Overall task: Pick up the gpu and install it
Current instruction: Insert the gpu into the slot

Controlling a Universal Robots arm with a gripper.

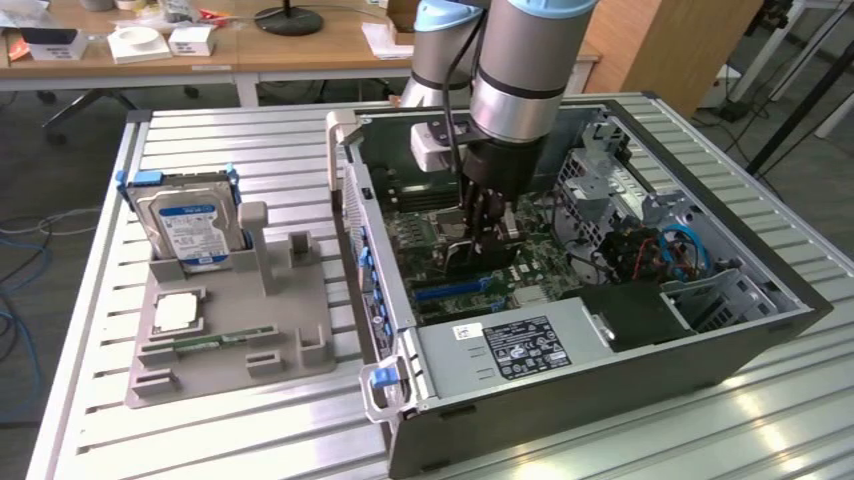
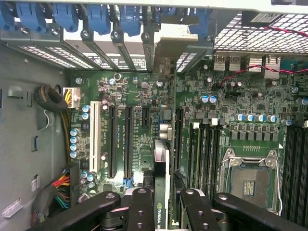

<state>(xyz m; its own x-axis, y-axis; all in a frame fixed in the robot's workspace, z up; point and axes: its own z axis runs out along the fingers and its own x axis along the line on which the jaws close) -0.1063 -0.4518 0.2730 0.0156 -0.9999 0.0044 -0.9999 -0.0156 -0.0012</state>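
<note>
Your gripper [image 1: 483, 238] low in open PC case [image 1: 747, 330], gripping gpu [image 1: 470, 265] edge-on over mobo [image 1: 534, 272], HDD [image 1: 187, 225] upright in grey tray [image 1: 287, 330] at the exterior view's left, CPU chip [image 1: 178, 312] flat alongside

You're pretty clearly running this in a robotics lab or an R&D workshop, not anybody's home. The table [image 1: 200, 440] is that slotted aluminium kind you see on test rigs, and there's an industrial robot arm [image 1: 527, 70] reaching down over it. An opened PC case [image 1: 601, 390] sits on top with its motherboard [image 2: 139, 96] laid bare. Just beside it a grey fixture tray [image 1: 227, 365] stands a hard drive [image 1: 187, 225] upright in its own slot. In the background you've got wooden desks [image 1: 307, 50] with small white boxes [image 1: 140, 42] and assorted clutter, plus loose cables [image 1: 16, 250] trailing on the floor.
</note>
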